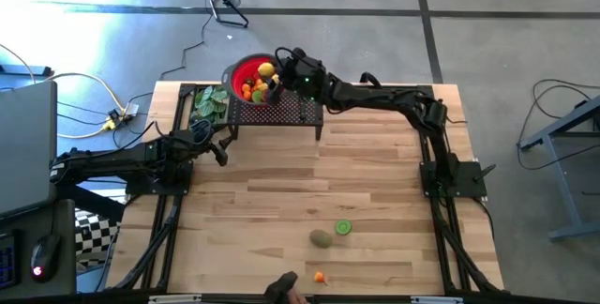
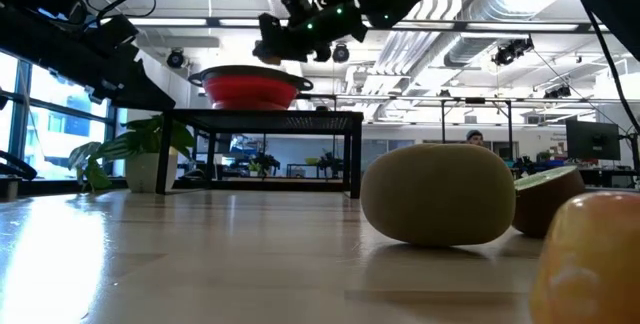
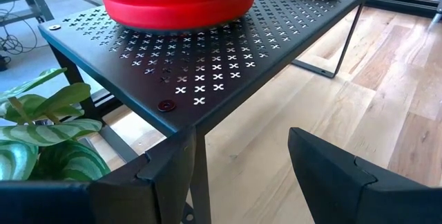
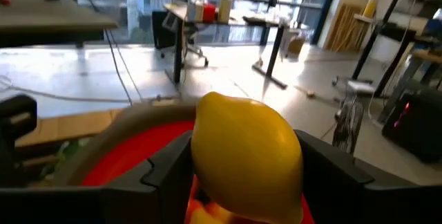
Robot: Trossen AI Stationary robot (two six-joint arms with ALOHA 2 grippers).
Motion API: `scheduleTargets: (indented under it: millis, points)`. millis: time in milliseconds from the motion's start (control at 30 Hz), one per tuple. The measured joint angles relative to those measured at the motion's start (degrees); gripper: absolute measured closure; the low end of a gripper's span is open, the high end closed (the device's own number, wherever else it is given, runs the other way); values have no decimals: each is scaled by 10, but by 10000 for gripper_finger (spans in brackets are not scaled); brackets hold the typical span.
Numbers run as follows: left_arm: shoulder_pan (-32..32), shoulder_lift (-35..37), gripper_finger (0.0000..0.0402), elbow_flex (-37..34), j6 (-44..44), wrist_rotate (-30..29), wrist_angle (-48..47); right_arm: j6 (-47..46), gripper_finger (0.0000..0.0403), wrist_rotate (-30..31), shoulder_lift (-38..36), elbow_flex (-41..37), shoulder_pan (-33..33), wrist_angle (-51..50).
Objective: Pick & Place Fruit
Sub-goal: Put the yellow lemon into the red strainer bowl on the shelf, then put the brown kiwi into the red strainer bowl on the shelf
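We see the table [image 1: 281,201] carrying a black rack [image 1: 291,112] at 12 o'clock, with the red bowl [image 1: 246,71] of fruit on it. The right gripper [image 1: 274,68] holds a lemon [image 1: 265,69] clamped over the bowl. The left gripper [image 1: 221,144], fingers apart, waits at 10 o'clock. A kiwi [image 1: 322,238], kiwi half [image 1: 343,228] and orange piece [image 1: 320,277] lie at 6 o'clock.

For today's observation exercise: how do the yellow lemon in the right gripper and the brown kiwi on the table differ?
The lemon is bright yellow; the kiwi is dull brownish green. The lemon is clamped between the right gripper's fingers above the red bowl on the black rack; the kiwi lies free on the wooden table, near its front edge, beside a green kiwi half. Both are small rounded toy fruits.
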State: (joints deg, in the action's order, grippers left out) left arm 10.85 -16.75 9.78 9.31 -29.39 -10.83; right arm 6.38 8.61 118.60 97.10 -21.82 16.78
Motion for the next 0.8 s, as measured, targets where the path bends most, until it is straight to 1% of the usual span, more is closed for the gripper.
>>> scheduleTargets:
  millis: [133,233,467,533,600,700,800]
  points:
    - [0,0,174,0,0,0,1,-8,191,-16,0,0,-1,-41]
    - [0,0,174,0,0,0,1,-8,191,-16,0,0,0,-65]
    - [0,0,174,0,0,0,1,-6,190,-16,0,0,1,-85]
    - [0,0,174,0,0,0,1,-3,184,-15,0,0,1,-84]
    - [0,0,174,0,0,0,1,-2,170,-9,0,0,2,-83]
    - [0,0,174,0,0,0,0,-2,138,2,0,0,4,-74]
    - [0,0,174,0,0,-1,0,-1,102,36,0,0,11,-67]
